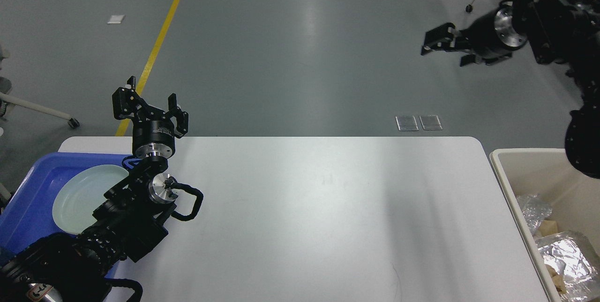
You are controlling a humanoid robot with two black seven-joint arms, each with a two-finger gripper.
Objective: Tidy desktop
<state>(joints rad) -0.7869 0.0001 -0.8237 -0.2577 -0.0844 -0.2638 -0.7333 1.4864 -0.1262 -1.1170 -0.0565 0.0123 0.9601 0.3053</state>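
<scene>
The desktop (pixel 318 217) is a large white tabletop with rounded corners; its visible surface is bare. My left gripper (pixel 149 100) is open and empty, raised above the desktop's far left corner, beside the blue tray. My right gripper (pixel 445 49) is open and empty, held high at the upper right, beyond the desktop's far edge and over the floor.
A blue plastic tray (pixel 28 194) at the left edge holds a pale round plate (pixel 86 196). A cream rectangular bin (pixel 511 175) stands at the right edge with crumpled foil (pixel 562 252) and scraps inside. Grey floor with a yellow line (pixel 159 39) lies beyond.
</scene>
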